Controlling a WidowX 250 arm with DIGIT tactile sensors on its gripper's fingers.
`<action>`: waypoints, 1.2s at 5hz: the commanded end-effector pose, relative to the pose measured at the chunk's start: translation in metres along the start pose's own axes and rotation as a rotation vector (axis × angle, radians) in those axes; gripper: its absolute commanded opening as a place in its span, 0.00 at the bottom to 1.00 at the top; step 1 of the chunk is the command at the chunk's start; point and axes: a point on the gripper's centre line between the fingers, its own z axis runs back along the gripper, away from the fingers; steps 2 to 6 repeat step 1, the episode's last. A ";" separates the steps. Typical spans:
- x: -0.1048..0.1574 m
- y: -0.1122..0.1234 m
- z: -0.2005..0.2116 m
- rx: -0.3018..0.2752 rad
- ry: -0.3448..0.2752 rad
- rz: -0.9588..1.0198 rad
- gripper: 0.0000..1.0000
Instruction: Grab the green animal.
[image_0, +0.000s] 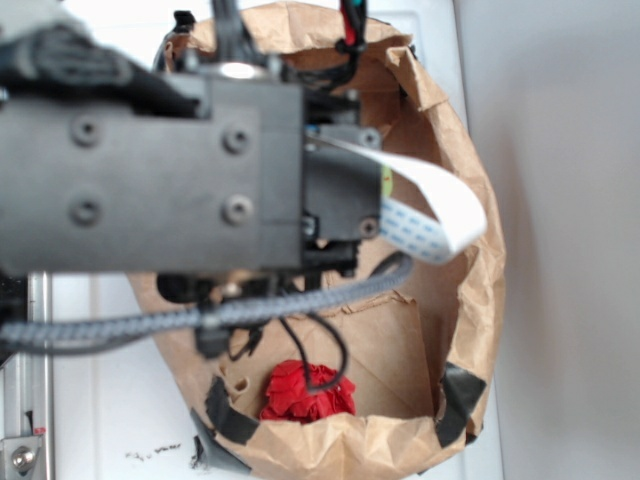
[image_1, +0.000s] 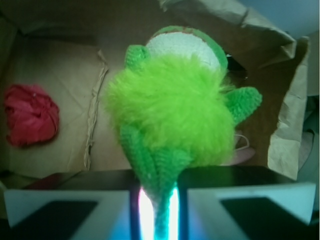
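One knitted leg of the green animal (image_1: 172, 120) sits pinched between the nearly closed jaws of the gripper (image_1: 159, 200), the light, soft, fuzzy plush hanging over the paper bag (image_1: 290, 115), so that thin hold may slip and the plump body looks the surer place.

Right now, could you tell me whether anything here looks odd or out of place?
Yes. The gripper pinches the green animal only by one knitted leg, so the toy hangs off-centre. The paper bag around it is crumpled and patched with tape.
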 end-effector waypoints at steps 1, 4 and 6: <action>0.008 -0.002 0.019 0.016 -0.071 0.022 0.00; 0.008 -0.002 0.019 0.016 -0.071 0.022 0.00; 0.008 -0.002 0.019 0.016 -0.071 0.022 0.00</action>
